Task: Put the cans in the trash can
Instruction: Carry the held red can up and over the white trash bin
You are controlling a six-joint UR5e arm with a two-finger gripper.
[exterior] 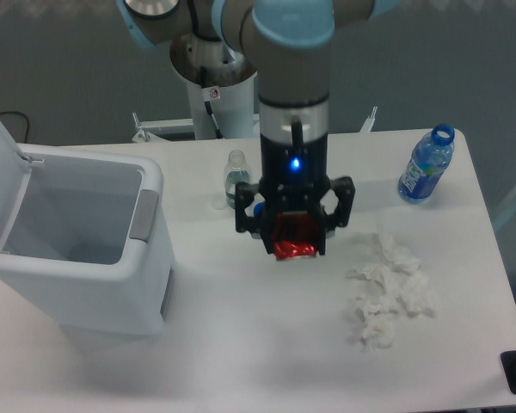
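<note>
A small shiny red can (293, 249) sits between the fingers of my gripper (294, 239) above the middle of the table. The gripper is shut on the can; the can hangs well above the table. The trash can (86, 292), a large white bin with a grey front handle, stands at the left with its lid open and tilted back. The bin lies well to the left of the gripper. I see no can inside the bin from here.
A clear plastic bottle (236, 175) stands just behind the gripper, partly hidden by it. A blue-labelled bottle (426, 167) stands at the back right. Crumpled white tissues (389, 291) lie to the right of the gripper. The robot base (211, 90) is behind the table.
</note>
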